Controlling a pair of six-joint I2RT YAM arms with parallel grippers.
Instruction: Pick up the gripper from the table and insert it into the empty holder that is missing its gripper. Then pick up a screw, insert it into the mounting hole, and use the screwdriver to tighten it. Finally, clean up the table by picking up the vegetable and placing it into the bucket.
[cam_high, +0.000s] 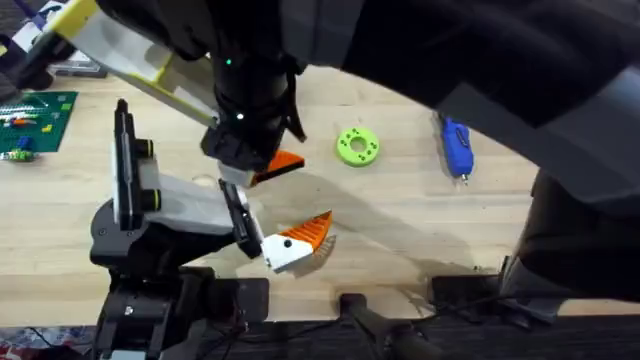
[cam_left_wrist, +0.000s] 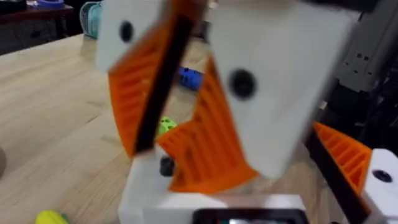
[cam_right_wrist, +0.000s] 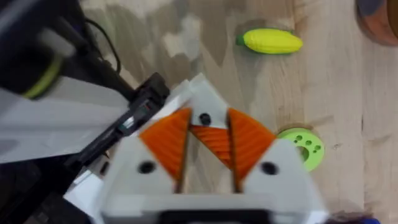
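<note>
Seemingly unlabelled screwdriver (cam_high: 455, 148), lime-green ring (cam_high: 357, 146)

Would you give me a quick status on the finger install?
Left gripper open over table. Right gripper at orange finger beside holder, grip unclear. Screwdriver, corn on table.

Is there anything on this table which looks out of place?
Yes. A yellow corn cob lies loose on the wooden table, beside the bucket and not in it. A vegetable looks odd among tool parts.
</note>
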